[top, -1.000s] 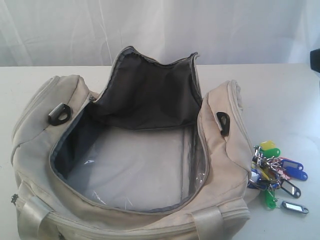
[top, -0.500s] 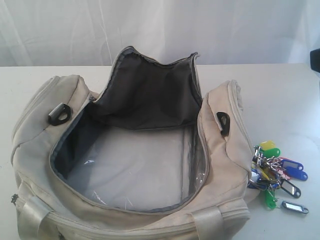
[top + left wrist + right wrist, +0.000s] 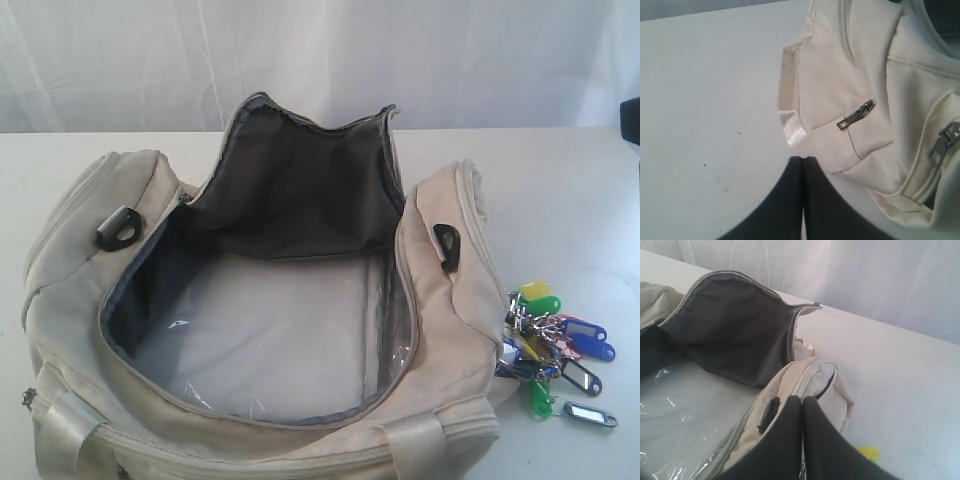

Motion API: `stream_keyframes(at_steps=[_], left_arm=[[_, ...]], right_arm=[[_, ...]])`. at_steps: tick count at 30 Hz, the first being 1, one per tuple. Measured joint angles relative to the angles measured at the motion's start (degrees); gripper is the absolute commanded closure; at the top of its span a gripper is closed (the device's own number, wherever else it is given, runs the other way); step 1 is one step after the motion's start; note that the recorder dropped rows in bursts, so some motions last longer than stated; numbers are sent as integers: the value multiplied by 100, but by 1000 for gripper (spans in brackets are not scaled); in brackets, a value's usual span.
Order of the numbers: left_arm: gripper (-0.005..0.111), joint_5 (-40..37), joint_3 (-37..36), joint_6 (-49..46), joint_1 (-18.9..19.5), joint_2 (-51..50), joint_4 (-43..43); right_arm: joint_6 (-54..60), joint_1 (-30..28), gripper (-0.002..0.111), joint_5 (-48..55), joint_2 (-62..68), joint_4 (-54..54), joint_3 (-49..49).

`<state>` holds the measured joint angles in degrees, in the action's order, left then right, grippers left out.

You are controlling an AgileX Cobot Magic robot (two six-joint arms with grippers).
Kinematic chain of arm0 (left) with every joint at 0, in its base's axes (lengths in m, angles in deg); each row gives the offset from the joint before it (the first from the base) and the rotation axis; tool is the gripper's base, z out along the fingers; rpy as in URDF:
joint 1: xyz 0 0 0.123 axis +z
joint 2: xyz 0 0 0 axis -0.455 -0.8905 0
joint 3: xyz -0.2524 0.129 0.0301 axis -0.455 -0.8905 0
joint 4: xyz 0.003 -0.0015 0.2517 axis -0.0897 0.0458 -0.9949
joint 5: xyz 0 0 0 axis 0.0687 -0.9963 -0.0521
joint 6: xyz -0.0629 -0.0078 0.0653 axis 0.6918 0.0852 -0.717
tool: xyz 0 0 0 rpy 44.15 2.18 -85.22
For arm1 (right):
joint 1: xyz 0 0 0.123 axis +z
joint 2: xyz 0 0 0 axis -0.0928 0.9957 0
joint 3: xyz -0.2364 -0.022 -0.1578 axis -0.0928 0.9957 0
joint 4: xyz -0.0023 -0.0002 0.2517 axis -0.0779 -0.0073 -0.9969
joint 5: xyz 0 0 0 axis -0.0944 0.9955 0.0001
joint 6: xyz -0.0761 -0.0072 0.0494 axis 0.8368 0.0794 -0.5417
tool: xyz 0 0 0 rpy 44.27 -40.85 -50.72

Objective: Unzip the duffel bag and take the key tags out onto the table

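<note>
In the exterior view, the duffel bag [image 3: 70, 290] sat unzipped on the table [image 3: 560, 190], its flap [image 3: 290, 190] standing up and showing dark lining. The key tags [image 3: 555, 345] lay on the table, touching the bag's end on the right arm's side.

In the left wrist view, the left gripper [image 3: 803, 161] was pressed together and empty, near a zipper pull [image 3: 856, 114] on the bag's end.

In the right wrist view, the right gripper [image 3: 802, 401] was likewise together and empty, above the bag's other end.
</note>
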<state>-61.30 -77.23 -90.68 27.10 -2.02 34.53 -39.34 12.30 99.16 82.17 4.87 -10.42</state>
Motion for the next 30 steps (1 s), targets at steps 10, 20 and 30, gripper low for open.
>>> stream_keyframes(at_steps=[10, 20, 30], left_arm=[[107, 0, 0, 0, 0, 0, 0], [107, 0, 0, 0, 0, 0, 0], [107, 0, 0, 0, 0, 0, 0]], right_arm=[[0, 0, 108, 0, 0, 0, 0], [-55, 0, 108, 263, -71, 0, 0], [-543, -669, 108, 277, -1282, -162, 660]])
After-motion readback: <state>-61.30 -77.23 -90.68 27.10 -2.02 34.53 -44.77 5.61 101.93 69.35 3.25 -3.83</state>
